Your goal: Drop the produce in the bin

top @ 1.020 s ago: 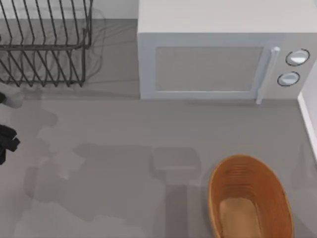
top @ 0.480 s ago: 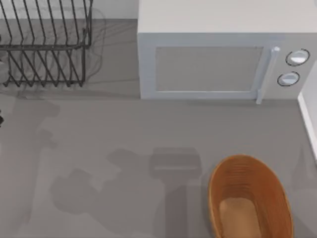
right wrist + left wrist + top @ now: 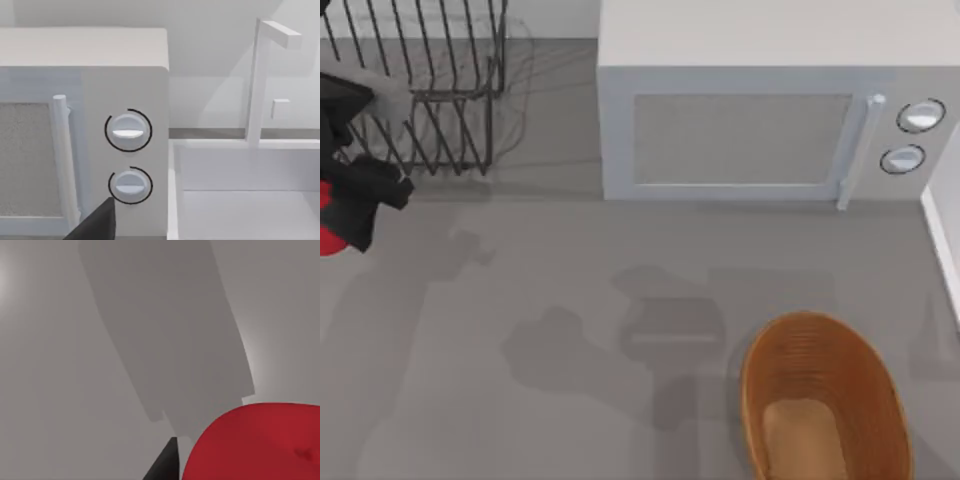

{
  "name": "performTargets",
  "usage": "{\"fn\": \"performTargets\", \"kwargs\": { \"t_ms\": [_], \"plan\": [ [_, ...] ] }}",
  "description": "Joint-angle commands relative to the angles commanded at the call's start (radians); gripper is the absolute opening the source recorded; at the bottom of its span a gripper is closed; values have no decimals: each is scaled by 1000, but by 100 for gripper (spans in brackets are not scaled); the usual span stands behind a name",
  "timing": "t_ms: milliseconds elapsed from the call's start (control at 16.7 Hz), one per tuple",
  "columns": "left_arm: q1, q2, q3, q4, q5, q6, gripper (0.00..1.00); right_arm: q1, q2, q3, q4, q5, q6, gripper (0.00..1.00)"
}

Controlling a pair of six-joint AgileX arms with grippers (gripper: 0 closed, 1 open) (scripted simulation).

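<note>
Left gripper (image 3: 342, 215) sits at the far left edge of the table, just in front of the black wire rack (image 3: 430, 90), closed around the red fruit (image 3: 330, 238). The fruit peeks out red below the dark fingers in the top view, and in the left wrist view it bulges big right against the camera with grey tabletop (image 3: 100, 365) beyond it, so it looks lifted clear.

The wicker basket (image 3: 880, 400) is well apart from the gripper, far across to the right and nearer the front edge, in front of the microwave (image 3: 740, 130).

Step in hand, as I judge it: carry across to the basket. Keep the squeeze steady, the fruit is smooth and round and could roll out. Travel high enough to clear the basket's rim, stop over the tan bottom, not the rim, then release low so the fruit doesn't bounce out.

Right arm is parked near the microwave dials (image 3: 128, 131); can't tell its finger state.
</note>
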Motion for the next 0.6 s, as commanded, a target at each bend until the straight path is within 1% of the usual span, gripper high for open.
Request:
{"fn": "performTargets", "kwargs": {
  "t_ms": [240,600],
  "plan": [
    [-239,178,245,-93,-4,-316,0,0,0,0,0,0,0,100],
    [-648,453,632,-225,-6,-919,0,0,0,0,0,0,0,100]
  ]
}}
